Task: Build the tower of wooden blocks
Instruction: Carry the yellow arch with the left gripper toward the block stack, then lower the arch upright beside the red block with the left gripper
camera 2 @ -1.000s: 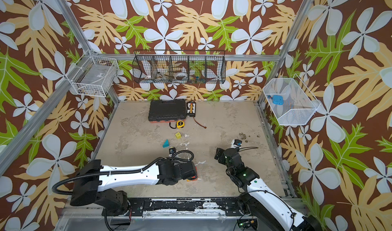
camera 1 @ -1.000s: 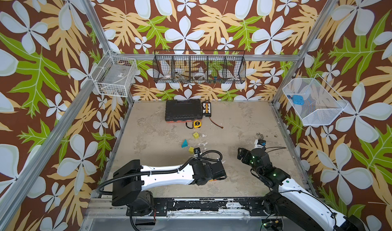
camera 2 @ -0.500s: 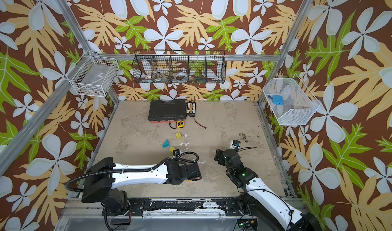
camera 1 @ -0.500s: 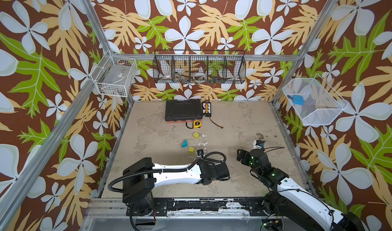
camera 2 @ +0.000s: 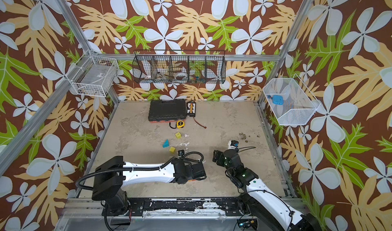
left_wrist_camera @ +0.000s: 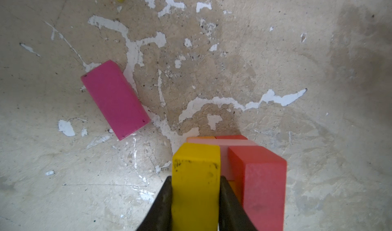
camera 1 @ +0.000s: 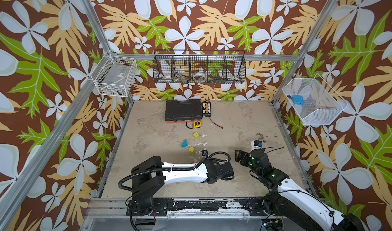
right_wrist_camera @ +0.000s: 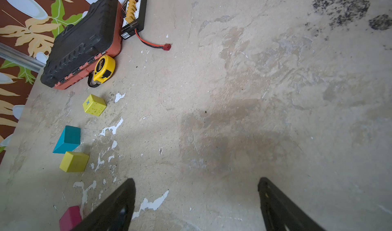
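Nearby lies a magenta brick [left_wrist_camera: 114, 99]; left hand [left_wrist_camera: 195, 178] pinches a yellow block [left_wrist_camera: 195, 198], right hand [right_wrist_camera: 196, 180] wide and empty.

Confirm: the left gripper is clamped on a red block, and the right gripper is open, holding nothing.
Wrong colour. The left wrist view shows the left gripper clamped on the yellow block, the red block ungripped beside it. The right gripper is open, holding nothing.

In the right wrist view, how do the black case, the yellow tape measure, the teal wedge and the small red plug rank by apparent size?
1. black case
2. teal wedge and yellow tape measure: they look alike, and the wedge lies nearer the camera, so no ranking
3. red plug, smallest
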`<action>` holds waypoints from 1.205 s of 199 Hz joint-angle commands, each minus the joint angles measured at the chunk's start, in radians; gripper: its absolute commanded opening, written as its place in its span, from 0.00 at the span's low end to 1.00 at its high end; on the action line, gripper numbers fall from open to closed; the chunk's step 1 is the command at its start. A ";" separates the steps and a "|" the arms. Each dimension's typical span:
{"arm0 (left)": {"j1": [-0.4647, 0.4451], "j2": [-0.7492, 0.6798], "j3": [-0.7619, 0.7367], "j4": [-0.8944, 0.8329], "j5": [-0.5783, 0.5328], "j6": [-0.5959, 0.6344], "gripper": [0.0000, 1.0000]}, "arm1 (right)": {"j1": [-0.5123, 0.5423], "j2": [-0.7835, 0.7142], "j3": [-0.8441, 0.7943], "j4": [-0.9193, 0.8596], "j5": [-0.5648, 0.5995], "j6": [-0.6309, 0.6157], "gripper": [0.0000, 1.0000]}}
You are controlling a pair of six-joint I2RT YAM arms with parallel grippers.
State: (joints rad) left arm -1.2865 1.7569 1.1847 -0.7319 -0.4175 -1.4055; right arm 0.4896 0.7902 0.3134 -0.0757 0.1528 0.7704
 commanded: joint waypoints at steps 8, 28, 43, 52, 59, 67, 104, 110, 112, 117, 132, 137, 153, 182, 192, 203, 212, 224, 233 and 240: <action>-0.002 0.005 0.010 -0.020 -0.003 0.011 0.03 | 0.000 0.006 -0.003 0.014 -0.027 -0.008 0.90; -0.002 0.011 0.015 -0.029 -0.006 0.004 0.04 | 0.000 0.018 -0.007 0.019 -0.034 -0.010 0.89; -0.002 0.013 0.015 -0.030 -0.004 0.003 0.06 | 0.001 0.020 -0.007 0.023 -0.040 -0.010 0.90; -0.002 0.013 0.016 -0.027 -0.004 0.009 0.06 | 0.001 0.022 -0.006 0.024 -0.045 -0.010 0.89; -0.002 0.015 0.016 -0.027 -0.003 0.009 0.06 | 0.000 0.020 -0.005 0.025 -0.047 -0.011 0.89; -0.002 0.013 0.019 -0.030 -0.003 0.008 0.07 | 0.001 0.021 -0.006 0.025 -0.050 -0.011 0.90; -0.002 0.003 0.015 -0.033 -0.010 0.004 0.07 | 0.000 0.028 -0.002 0.022 -0.055 -0.014 0.89; -0.002 0.000 0.014 -0.031 -0.010 0.006 0.08 | 0.000 0.029 -0.003 0.023 -0.056 -0.014 0.89; -0.002 -0.001 0.013 -0.031 -0.009 0.007 0.08 | 0.001 0.030 -0.002 0.022 -0.057 -0.014 0.89; -0.002 -0.002 0.012 -0.028 -0.010 0.008 0.10 | 0.001 0.033 -0.001 0.022 -0.059 -0.014 0.90; -0.002 -0.005 0.010 -0.030 -0.013 0.010 0.11 | 0.001 0.041 0.002 0.024 -0.061 -0.016 0.89; -0.002 -0.005 0.009 -0.031 -0.013 0.010 0.12 | 0.001 0.042 0.003 0.024 -0.061 -0.016 0.89; -0.002 -0.008 0.007 -0.034 -0.015 0.010 0.16 | 0.000 0.051 0.004 0.029 -0.066 -0.014 0.89; -0.002 -0.009 0.007 -0.033 -0.015 0.014 0.20 | 0.001 0.060 0.003 0.036 -0.076 -0.015 0.89; -0.002 -0.009 0.009 -0.033 -0.014 0.016 0.20 | 0.000 0.062 0.006 0.035 -0.078 -0.016 0.89; -0.002 -0.010 0.007 -0.027 -0.013 0.021 0.26 | 0.000 0.064 0.005 0.036 -0.078 -0.016 0.90; -0.002 -0.014 0.001 -0.013 -0.011 0.030 0.30 | 0.001 0.064 0.004 0.036 -0.078 -0.016 0.90; -0.002 -0.020 -0.008 -0.007 -0.014 0.022 0.31 | 0.001 0.064 0.004 0.036 -0.078 -0.018 0.90; -0.002 -0.025 -0.012 -0.002 -0.016 0.023 0.31 | 0.000 0.065 0.005 0.036 -0.079 -0.018 0.90; -0.001 -0.027 -0.013 -0.002 -0.016 0.023 0.31 | 0.000 0.066 0.005 0.036 -0.080 -0.020 0.90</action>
State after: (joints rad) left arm -1.2865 1.7428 1.1770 -0.7334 -0.4149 -1.3838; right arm 0.4896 0.8539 0.3119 -0.0589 0.0780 0.7589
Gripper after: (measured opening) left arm 0.328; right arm 0.896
